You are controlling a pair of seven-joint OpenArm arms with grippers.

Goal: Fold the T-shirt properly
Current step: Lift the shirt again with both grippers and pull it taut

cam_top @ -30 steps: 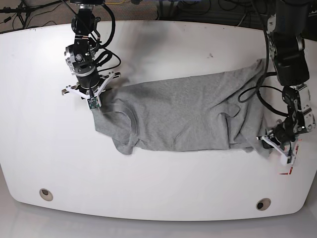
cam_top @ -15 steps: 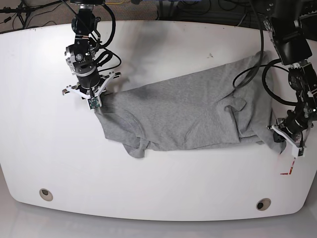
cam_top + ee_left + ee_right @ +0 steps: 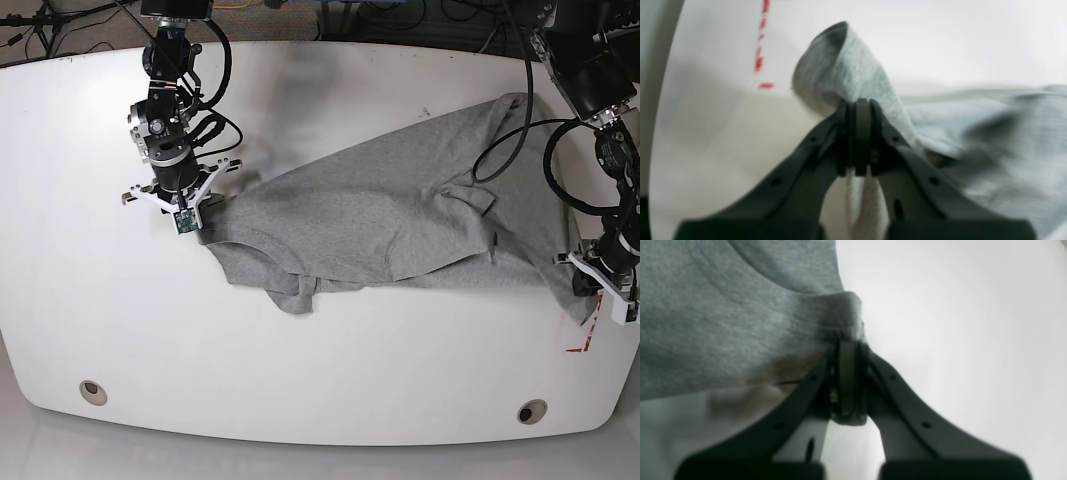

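Stretched further across the broad white oval bench [image 3: 320, 400], the large heather-grey soft cotton T-shirt [image 3: 400, 215] now runs on a slant from the middle left of the base view up to the upper right; a second ago it lay more level, and its right end sat lower. Both arms have shifted with it: the one at the left edge of the cloth has slid slightly down, and the one at the right has drawn outward toward the bench's right rim.

The shirt lies mostly on the bench, ribbed neckline at lower left, loose folds bunched near the right.

In the base view's left half, the right pincer [image 3: 846, 350] is clamped tight on a gathered edge by the collar. At the right edge of that view, the left pincer [image 3: 857, 106] is pinched closed on a bunched corner of cloth, beside red dashed marks [image 3: 759, 60] on the bench.

My judgement: the fabric is light, limp and non-slippery, sagging wherever unsupported. Hems, shoulder seams or corners give the firmest hold; a mid-panel pinch would only drag wrinkles.
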